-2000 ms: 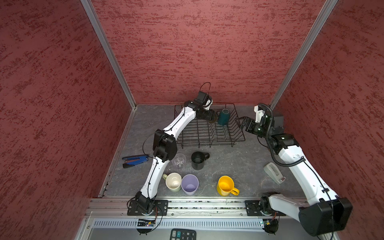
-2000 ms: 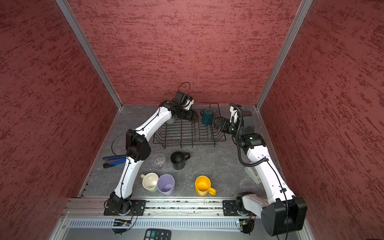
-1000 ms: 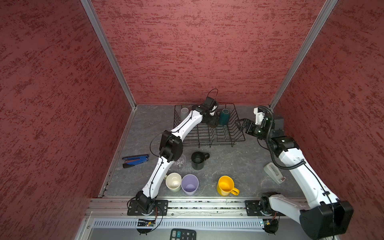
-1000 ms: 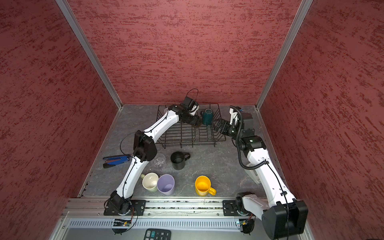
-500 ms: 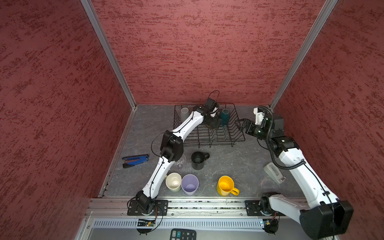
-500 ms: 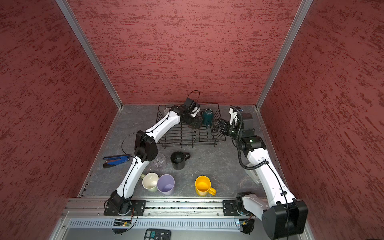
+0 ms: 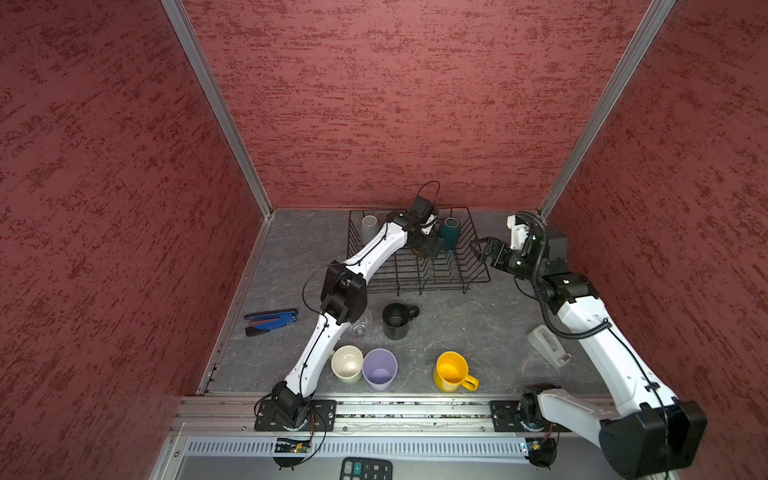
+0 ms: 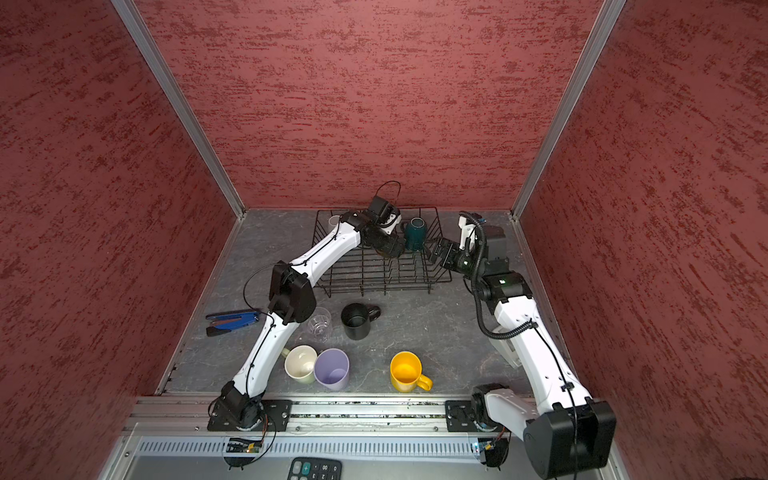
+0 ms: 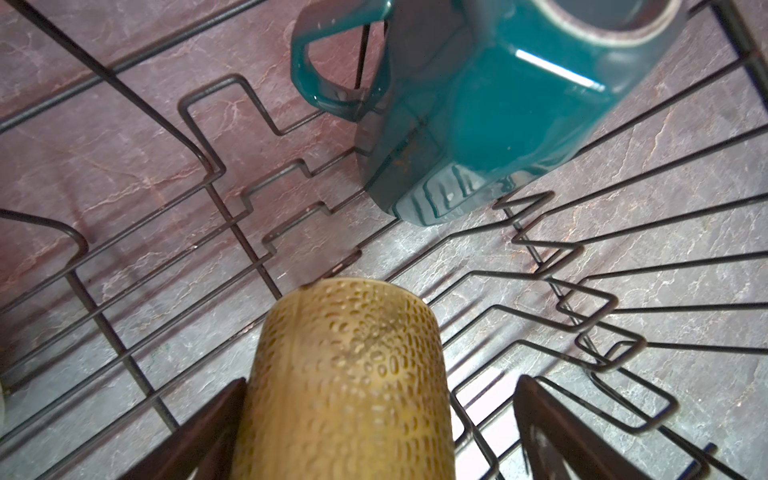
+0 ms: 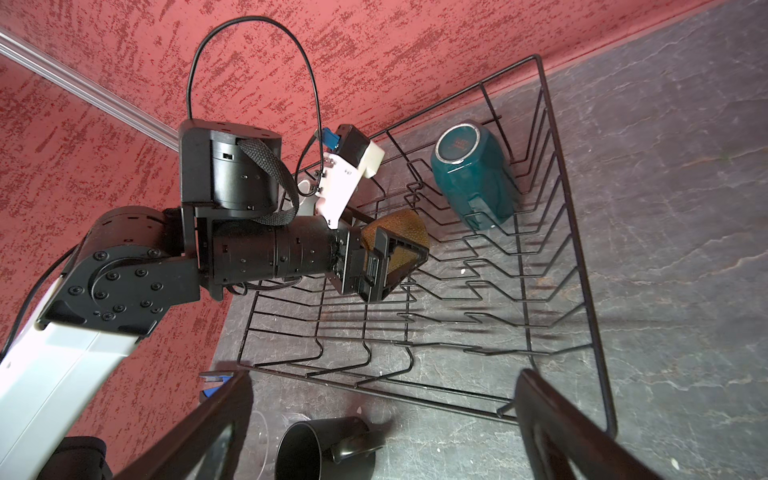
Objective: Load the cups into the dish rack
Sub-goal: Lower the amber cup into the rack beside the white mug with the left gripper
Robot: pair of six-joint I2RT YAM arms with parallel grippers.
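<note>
Jaws wide on both arms: left gripper [image 9: 380,382] straddles the brown mug [image 10: 405,226] inside the rack [image 7: 415,286], right gripper [image 7: 482,250] spread and empty.
Look at the left wrist view: one finger [image 9: 216,419] sits close against the brown mug, and daylight shows between the mug and the other finger, so no squeeze. That brown mug looks down on the rack wires, just beside the teal mug [image 7: 450,232], which stands base up. Far left corner of the rack holds the grey mug [image 7: 368,228]. Over at the rack's right edge hangs the right gripper. Out front on the table [image 7: 478,324], all upright: black mug [image 7: 397,322], glass [image 7: 360,326], pale mug [image 7: 347,363], lilac tumbler [image 7: 379,368], yellow mug [image 7: 451,371].
</note>
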